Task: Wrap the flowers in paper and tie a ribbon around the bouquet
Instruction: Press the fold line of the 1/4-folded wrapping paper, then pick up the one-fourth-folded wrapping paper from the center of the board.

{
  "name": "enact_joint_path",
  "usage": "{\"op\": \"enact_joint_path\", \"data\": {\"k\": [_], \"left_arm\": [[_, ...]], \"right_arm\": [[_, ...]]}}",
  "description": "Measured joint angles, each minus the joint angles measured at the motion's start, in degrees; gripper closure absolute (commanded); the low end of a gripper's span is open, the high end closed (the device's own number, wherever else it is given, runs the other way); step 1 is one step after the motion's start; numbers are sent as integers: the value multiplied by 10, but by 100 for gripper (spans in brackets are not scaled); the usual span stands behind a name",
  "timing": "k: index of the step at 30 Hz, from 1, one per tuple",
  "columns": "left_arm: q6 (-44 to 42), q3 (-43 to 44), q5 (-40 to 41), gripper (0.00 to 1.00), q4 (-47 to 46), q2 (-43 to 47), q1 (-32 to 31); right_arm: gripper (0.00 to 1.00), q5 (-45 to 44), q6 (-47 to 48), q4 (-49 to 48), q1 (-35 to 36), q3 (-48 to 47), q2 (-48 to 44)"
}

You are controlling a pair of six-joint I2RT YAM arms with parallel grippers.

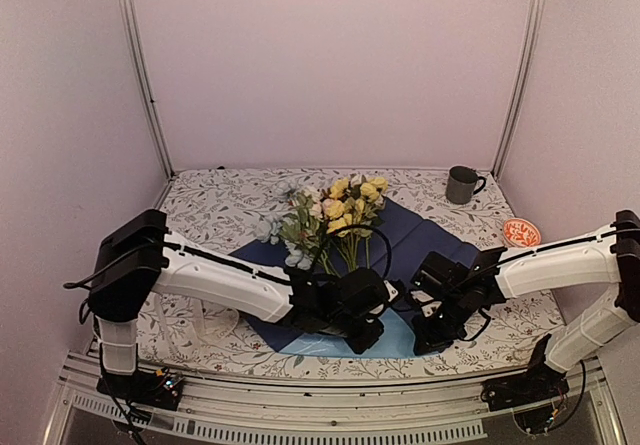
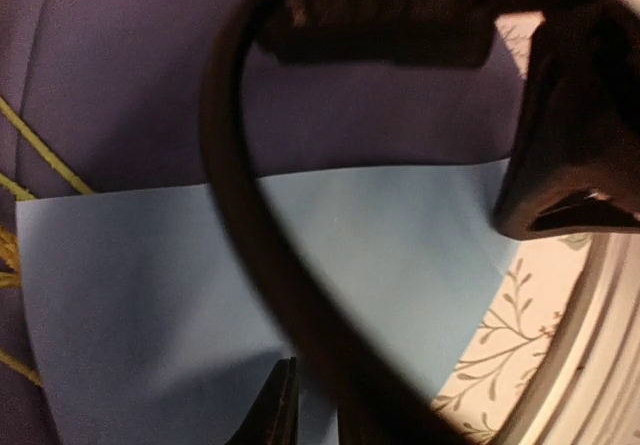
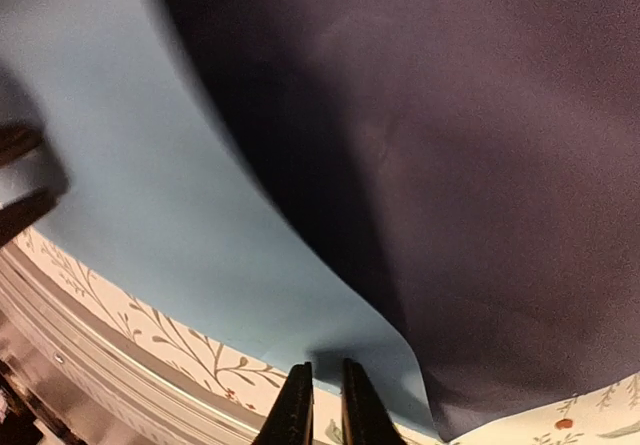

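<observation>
- The paper (image 1: 425, 227) lies in the lower middle of the top view on the tablecloth (image 1: 205, 210). Its navy face is up, and its near part is turned over, so light blue shows just above the front rail (image 1: 300, 390).
- The right gripper (image 3: 327, 405) sits at the bottom of its wrist view, right at the curled edge. Only a slit shows between its fingers, and we cannot tell whether the sheet is pinched there.
- The left gripper (image 1: 363, 337) is over the same fold. Its wrist view shows one finger (image 2: 280, 410), but a black cable (image 2: 240, 215) hides the other, so we cannot tell how it stands.
- We judge that the fold could spring flat if neither gripper has it, because the thin sheet bows rather than creases.
- The grippers are near each other, so a careless move could knock them together or crumple the sheet. The cable loop might also snag a stem.
- The flowers (image 1: 335, 215) rest on the navy face above the grippers, heads toward the upper middle. The left wrist view and the top view show thin stems (image 2: 40, 150), in the former beside the blue flap at its left edge. Only the top view shows the blooms.
- Farthest back, at the upper right, the top view alone shows a mug (image 1: 461, 184) and a small orange dish (image 1: 521, 232). We see no ribbon in any view.
</observation>
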State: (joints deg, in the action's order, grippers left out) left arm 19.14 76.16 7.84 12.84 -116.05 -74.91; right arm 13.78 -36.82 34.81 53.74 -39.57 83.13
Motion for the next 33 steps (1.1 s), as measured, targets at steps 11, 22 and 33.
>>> {"op": "enact_joint_path", "data": {"k": [11, 22, 33], "left_arm": [[-14, 7, 2, 85, -15, -28, 5], [-16, 1, -31, 85, -16, -29, 11], [-72, 24, -58, 84, -4, -47, 23]], "right_arm": [[1, -164, 6, 57, -3, -34, -85], [32, -101, -198, 71, -35, 13, -205], [44, -4, -503, 50, -35, 71, -238]]}}
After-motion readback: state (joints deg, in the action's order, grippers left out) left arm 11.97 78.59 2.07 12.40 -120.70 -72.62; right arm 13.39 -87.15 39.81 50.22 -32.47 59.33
